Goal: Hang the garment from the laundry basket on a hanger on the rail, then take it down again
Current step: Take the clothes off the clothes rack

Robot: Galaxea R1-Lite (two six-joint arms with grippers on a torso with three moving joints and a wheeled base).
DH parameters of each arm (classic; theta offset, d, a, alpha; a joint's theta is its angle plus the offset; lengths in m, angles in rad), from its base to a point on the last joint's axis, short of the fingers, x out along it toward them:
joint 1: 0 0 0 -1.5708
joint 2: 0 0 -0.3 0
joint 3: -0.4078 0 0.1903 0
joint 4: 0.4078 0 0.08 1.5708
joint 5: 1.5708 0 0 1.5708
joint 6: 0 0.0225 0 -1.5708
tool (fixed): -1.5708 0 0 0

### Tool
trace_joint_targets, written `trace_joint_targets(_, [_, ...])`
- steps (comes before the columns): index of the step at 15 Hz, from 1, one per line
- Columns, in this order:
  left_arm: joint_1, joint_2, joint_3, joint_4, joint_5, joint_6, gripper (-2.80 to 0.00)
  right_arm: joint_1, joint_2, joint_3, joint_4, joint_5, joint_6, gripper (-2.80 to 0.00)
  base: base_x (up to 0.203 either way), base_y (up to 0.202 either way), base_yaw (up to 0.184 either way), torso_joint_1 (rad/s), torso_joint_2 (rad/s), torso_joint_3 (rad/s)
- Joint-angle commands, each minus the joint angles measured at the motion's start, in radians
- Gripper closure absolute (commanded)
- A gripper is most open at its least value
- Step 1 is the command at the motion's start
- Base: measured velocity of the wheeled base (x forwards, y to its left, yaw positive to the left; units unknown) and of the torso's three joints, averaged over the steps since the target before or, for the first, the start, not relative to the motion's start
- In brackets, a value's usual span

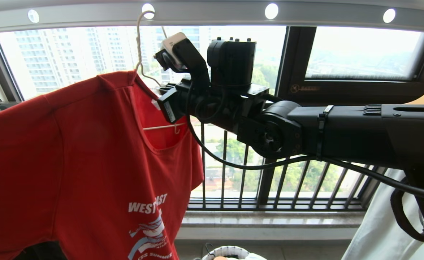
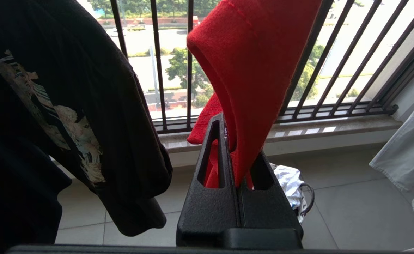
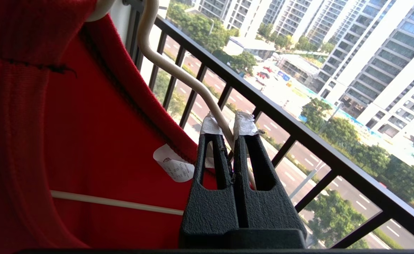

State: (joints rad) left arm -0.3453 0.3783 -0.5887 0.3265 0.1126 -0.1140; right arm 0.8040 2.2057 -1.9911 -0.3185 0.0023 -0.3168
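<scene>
head view: the red t-shirt [image 1: 71, 162] hangs on a thin cream wire hanger [image 1: 138, 43] whose long hook sits in a round hole of the flat grey rail [image 1: 212, 16]. the right gripper [image 1: 163, 95], on a black arm reaching across from the right, meets the hanger's bare shoulder just beside the round neck. the rim of the white laundry basket [image 1: 226, 251] shows at the lower edge, below the window railing [image 1: 269, 169].

left wrist view: the left gripper [image 2: 233, 148] is clenched on a fold of the shirt's soft knit hem or sleeve; a black printed t-shirt [image 2: 69, 106] hangs alongside, and the basket sits on the tiled floor behind the gripper.

right wrist view: the right gripper, its tips wrapped in white tape, is pinched onto the smooth rounded wire of the hanger, near the collar label [image 3: 173, 165].

risk, as judged: the slick wire may slide between the tips, and a pull on the cloth could tilt the hanger, letting the shirt slip off its uncovered shoulder.
</scene>
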Motion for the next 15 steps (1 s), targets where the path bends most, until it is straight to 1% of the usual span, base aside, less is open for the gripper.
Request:
trace_joint_targets(1, [0.000,-0.080,0.001,0.059,0.027,-0.026,0.00,-0.012,-0.001,0.000,-0.002,0.001,-0.002,0.00,0.000,0.000,0.000,0.000,0.00,0.000])
trace_joint_targets(2, [0.000,-0.094,0.001,0.070,0.062,-0.032,0.00,-0.015,-0.001,0.000,-0.002,0.001,-0.002,0.00,0.000,0.000,0.000,0.000,0.00,0.000])
trace_joint_targets(3, [0.000,-0.098,0.003,0.084,0.077,-0.035,0.00,-0.020,-0.001,0.000,-0.002,0.001,-0.002,0.00,0.000,0.000,0.000,0.000,0.00,0.000])
trace_joint_targets(7, [0.000,-0.098,0.003,0.112,0.088,-0.038,0.00,-0.032,-0.003,0.001,-0.004,-0.001,-0.002,0.00,0.000,0.000,0.000,0.000,0.00,0.000])
trace_joint_targets(8, [0.000,-0.098,0.002,0.138,0.091,-0.040,0.00,-0.034,-0.004,0.000,-0.004,-0.001,-0.002,0.00,0.000,0.000,0.000,0.000,0.00,0.000])
trace_joint_targets(9, [0.000,-0.098,0.001,0.177,0.108,-0.050,0.00,-0.039,-0.004,0.001,-0.004,-0.001,-0.004,0.00,0.000,0.000,0.000,0.000,0.00,0.000])
trace_joint_targets(10, [0.000,-0.098,0.001,0.202,0.121,-0.071,0.00,-0.039,-0.004,0.001,-0.004,-0.001,-0.002,0.00,0.000,0.000,0.000,0.000,0.00,0.000])
trace_joint_targets(12, [0.000,-0.098,0.001,0.271,0.124,-0.099,0.00,-0.044,-0.006,0.001,-0.004,-0.001,-0.003,0.00,0.000,0.000,0.000,0.000,0.00,0.000])
trace_joint_targets(15, [0.000,-0.096,0.001,0.343,0.124,-0.108,0.00,-0.048,-0.006,0.001,-0.002,0.001,-0.004,0.00,0.000,0.000,0.000,0.000,0.00,0.000])
